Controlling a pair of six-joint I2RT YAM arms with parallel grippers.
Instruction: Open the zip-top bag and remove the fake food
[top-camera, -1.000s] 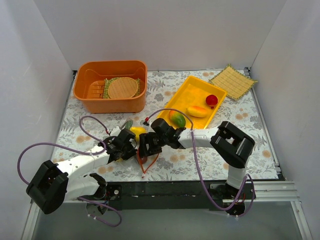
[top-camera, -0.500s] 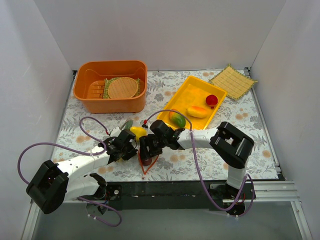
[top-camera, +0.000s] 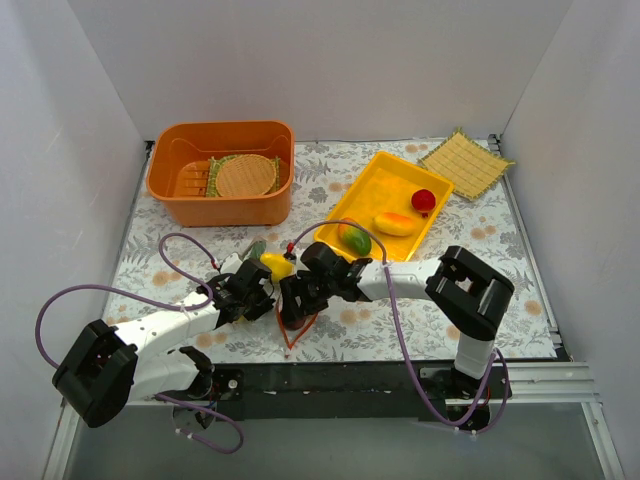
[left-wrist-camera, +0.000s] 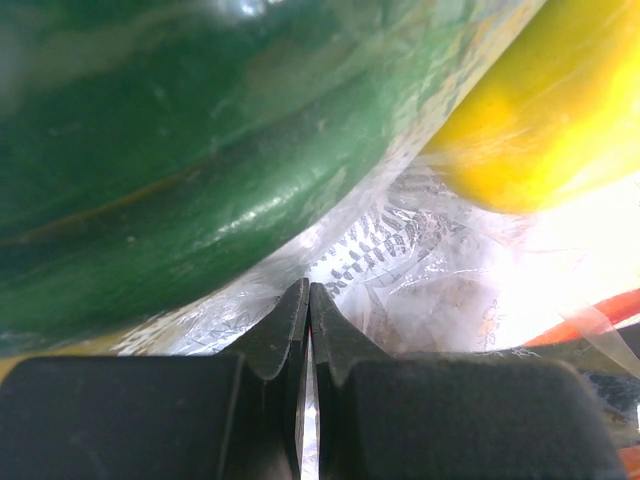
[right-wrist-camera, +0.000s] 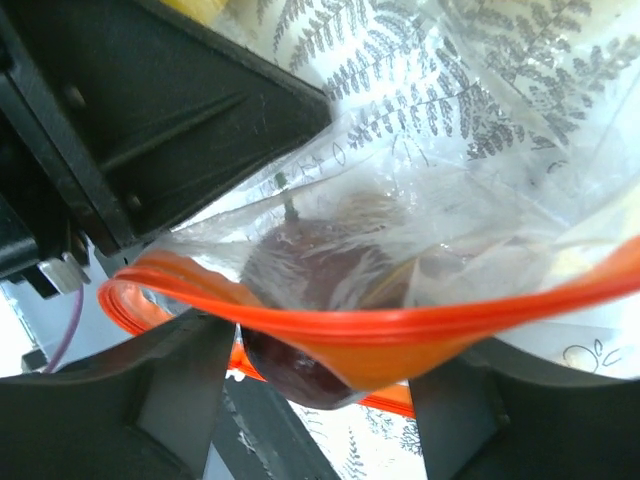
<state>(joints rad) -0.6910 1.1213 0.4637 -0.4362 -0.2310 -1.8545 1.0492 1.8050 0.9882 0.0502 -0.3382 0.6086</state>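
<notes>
Nearest, by the arm bases: L gripper (left-wrist-camera: 308, 300), tips pressed together w/ a sliver of clear film from the zip-top bag (left-wrist-camera: 420, 260) nipped between. Just past those tips, inside the crinkly plastic: big green piece (left-wrist-camera: 150, 170) upper left, yellow piece (left-wrist-camera: 545, 110) upper right, a bit of orange-red zip strip (left-wrist-camera: 600, 318) at the right edge.

Right beside it: R gripper (right-wrist-camera: 322, 375), fingers (right-wrist-camera: 170, 400) set apart at approx the width of a dark purple piece (right-wrist-camera: 300, 285) sitting in the bag's mouth. Zip strip slung across that gap, in front of the purple piece. Can't tell whether squeezing it or only straddling it.

From overhead: both grippers nose to nose on the floral cloth (top-camera: 325, 180), near the front edge, left of centre. Bag bunched between them, strip loop trailing toward the bases, yellow piece poking out just behind.

Farther back, right of centre: yellow tray (top-camera: 380, 185) w/ 3 pcs of fake food outside the bag: green-orange one (top-camera: 353, 238), yellow-orange one (top-camera: 395, 222), red one (top-camera: 423, 200).

Back left: orange tub (top-camera: 220, 210), round woven mat (top-camera: 245, 175) lying inside.

Far right corner: square straw mat (top-camera: 465, 162) flat on the cloth, well apart from the bag.
</notes>
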